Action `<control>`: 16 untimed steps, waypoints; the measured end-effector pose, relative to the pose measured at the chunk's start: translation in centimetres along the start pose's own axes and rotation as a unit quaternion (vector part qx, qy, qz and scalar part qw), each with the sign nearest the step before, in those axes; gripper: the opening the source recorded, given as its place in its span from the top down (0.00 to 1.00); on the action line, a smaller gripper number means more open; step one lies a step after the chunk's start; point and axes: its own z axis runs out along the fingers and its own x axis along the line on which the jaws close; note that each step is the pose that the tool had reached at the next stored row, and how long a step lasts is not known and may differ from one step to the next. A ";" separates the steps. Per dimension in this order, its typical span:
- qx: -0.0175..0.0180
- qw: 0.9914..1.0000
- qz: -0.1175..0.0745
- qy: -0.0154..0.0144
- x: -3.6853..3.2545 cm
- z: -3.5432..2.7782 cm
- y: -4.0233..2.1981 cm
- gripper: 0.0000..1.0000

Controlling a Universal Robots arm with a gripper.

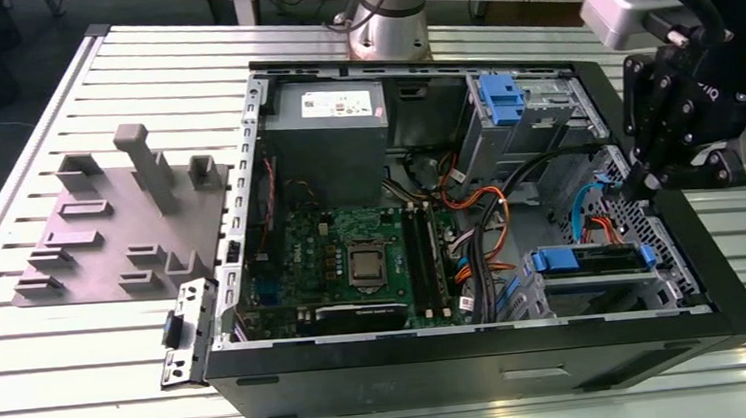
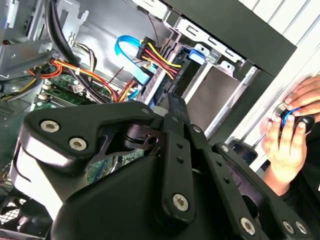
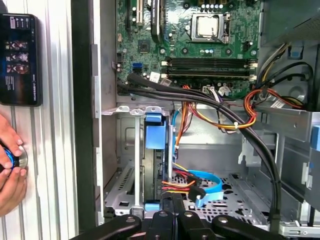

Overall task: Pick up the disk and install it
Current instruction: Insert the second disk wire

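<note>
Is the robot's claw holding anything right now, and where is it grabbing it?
It cannot be told. The claw hangs inside the open computer case, above the disk sitting in its bay, but whether its closed tips hold something thin does not show.

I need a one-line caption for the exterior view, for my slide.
Gripper at the edge of the open computer case, above the blue-framed disk sitting in its bay.

The open computer case (image 1: pixel 486 358) lies on the slatted table (image 1: pixel 46 384), with the fixture block (image 1: pixel 115 234) beside it toward the exterior view's left. Inside the case, the disk (image 1: pixel 593 259) sits in the drive bay near the exterior view's right wall, the motherboard (image 1: pixel 350 259) to its left. The gripper (image 1: pixel 637 178) hangs over the case's right edge, above the disk.
</note>
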 end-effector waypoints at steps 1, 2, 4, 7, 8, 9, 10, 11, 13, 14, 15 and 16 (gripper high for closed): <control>-0.001 1.000 0.000 0.000 -0.12 -0.01 0.00 0.89; -0.002 1.000 0.000 0.000 -0.26 0.00 -0.02 0.89; -0.009 1.000 0.000 0.000 -0.44 0.11 -0.27 0.89; -0.020 1.000 -0.001 0.000 -0.70 0.38 -0.70 0.89; -0.022 1.000 -0.001 0.000 -0.83 0.46 -0.76 0.89; -0.024 1.000 -0.001 0.000 -0.97 0.50 -0.80 0.89; -0.026 1.000 -0.001 -0.001 -1.11 0.54 -0.83 0.89; -0.027 1.000 -0.001 -0.001 -1.26 0.59 -0.85 0.89; -0.031 1.000 -0.001 -0.002 -1.54 0.72 -0.93 0.89; -0.033 0.999 -0.001 -0.002 -1.69 0.80 -0.99 0.89; -0.035 0.999 0.000 -0.002 -1.82 0.88 -1.07 0.89; -0.036 0.999 0.000 -0.002 -1.95 0.95 -1.09 0.89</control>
